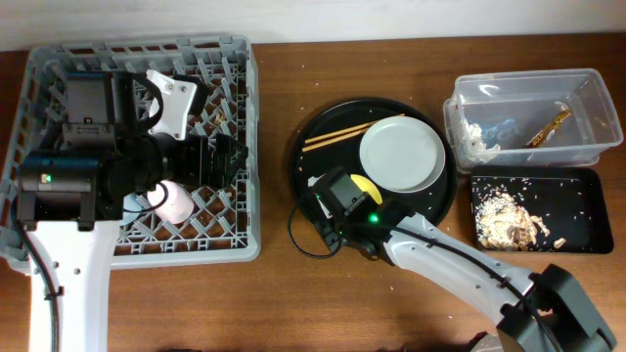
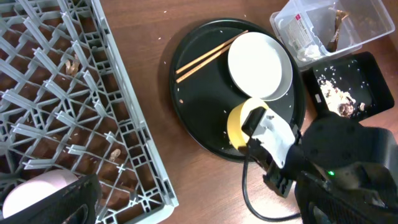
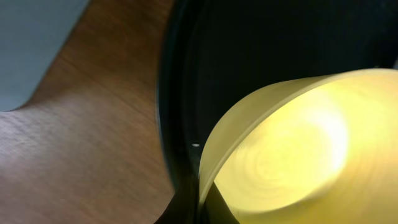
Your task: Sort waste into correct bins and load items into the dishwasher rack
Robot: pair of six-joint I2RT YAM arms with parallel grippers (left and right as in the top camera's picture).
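One grey dishwasher rack [image 1: 250, 147] fills the upper left of the overhead frame. At its lower middle are one pink cup [image 1: 174, 203] and a sliver of one light-blue cup [image 1: 133, 203]. One round black tray [image 1: 321, 161] sits mid-frame, bearing two chopsticks [image 1: 337, 135], one white plate [image 1: 402, 154] and one yellow bowl [image 1: 364, 186]. At the right are two bins: one clear tub [image 1: 587, 88] above, one black rectangular tray [image 1: 577, 196] below. The tub holds one clump of white paper [image 1: 476, 139] and one gold-brown wrapper [image 1: 550, 127]. The black rectangular tray holds one spread of food scraps [image 1: 507, 217]. Two robot arms show, one at lower left [image 1: 68, 176] and one at lower right [image 1: 440, 254].
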